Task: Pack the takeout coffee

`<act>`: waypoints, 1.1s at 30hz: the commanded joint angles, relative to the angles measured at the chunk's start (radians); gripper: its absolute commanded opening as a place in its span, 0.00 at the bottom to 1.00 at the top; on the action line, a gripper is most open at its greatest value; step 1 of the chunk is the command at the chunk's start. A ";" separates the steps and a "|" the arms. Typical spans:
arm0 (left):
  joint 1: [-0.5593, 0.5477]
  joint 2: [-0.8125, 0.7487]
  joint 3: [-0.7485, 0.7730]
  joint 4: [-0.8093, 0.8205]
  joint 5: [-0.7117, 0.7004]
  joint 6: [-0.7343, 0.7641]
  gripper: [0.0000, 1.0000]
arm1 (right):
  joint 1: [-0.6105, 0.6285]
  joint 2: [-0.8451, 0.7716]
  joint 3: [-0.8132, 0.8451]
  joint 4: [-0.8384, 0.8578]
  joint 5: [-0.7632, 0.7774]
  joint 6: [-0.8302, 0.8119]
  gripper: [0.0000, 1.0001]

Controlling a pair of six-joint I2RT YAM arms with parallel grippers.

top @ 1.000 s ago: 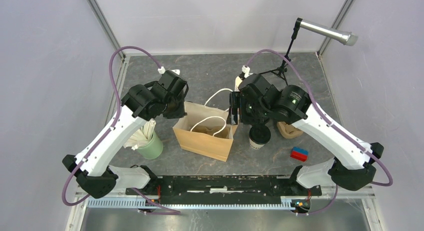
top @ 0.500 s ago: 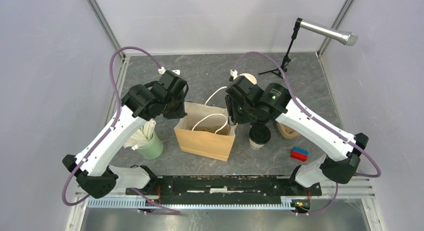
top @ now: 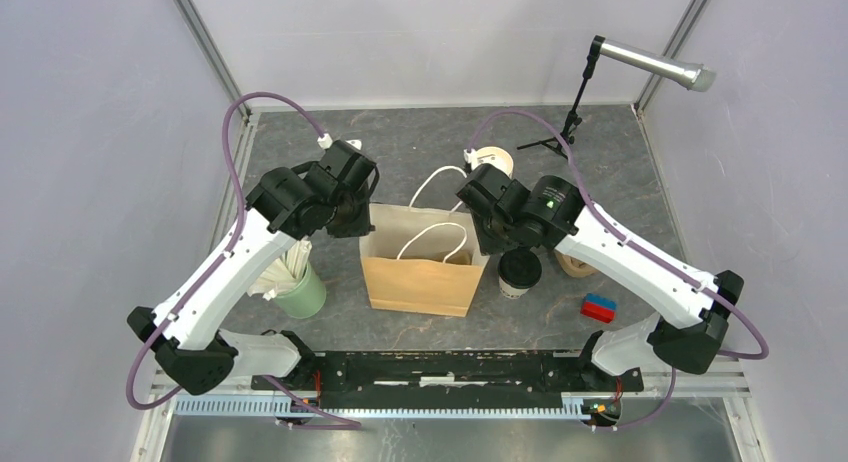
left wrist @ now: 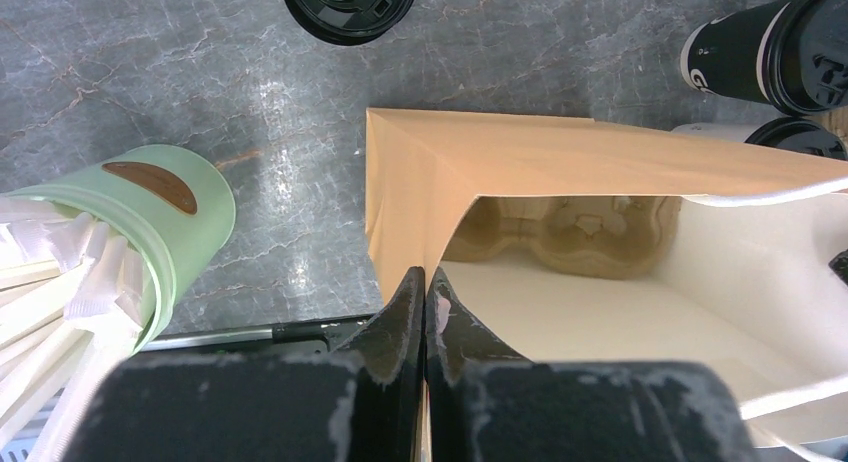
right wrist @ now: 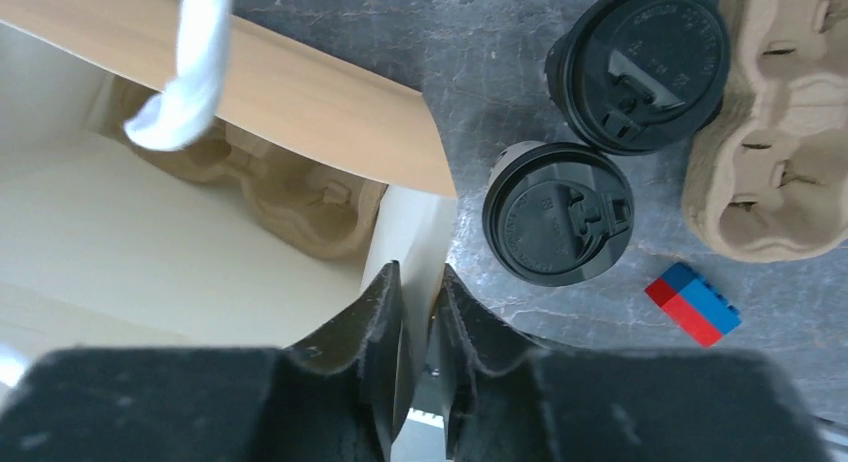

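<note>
Here, our left gripper point(left wrist: 425, 294) is closed to a sliver on the rim of the paper bag point(top: 418, 285), at the bag's nine o'clock. A pulp carrier point(left wrist: 560, 227) lies inside. Our right gripper point(right wrist: 421, 292) pinches the bag's wall at three o'clock. Further right, we see one takeout coffee cup point(right wrist: 557, 213) standing on the table point(top: 420, 152) outside the bag, with a second lidded cup point(right wrist: 640, 67) just beside it.

Probably a robotics lab cell — plain pale walls point(top: 90, 132), aluminium frame posts point(top: 205, 42), a stand-mounted microphone point(top: 655, 64) on the grey counter point(top: 420, 147).
</note>
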 commanded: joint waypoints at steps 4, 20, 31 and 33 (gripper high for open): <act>0.014 0.011 0.039 0.001 -0.031 -0.001 0.04 | 0.005 -0.013 -0.003 0.042 0.079 -0.089 0.08; 0.067 0.007 0.030 0.087 0.126 0.046 0.12 | 0.002 0.076 0.092 0.112 0.101 -0.123 0.29; 0.089 0.011 -0.003 0.058 0.111 0.046 0.02 | -0.005 0.043 0.008 0.098 0.192 -0.143 0.26; 0.105 0.015 -0.006 0.055 0.128 0.049 0.02 | -0.012 0.028 -0.005 0.087 0.210 -0.146 0.26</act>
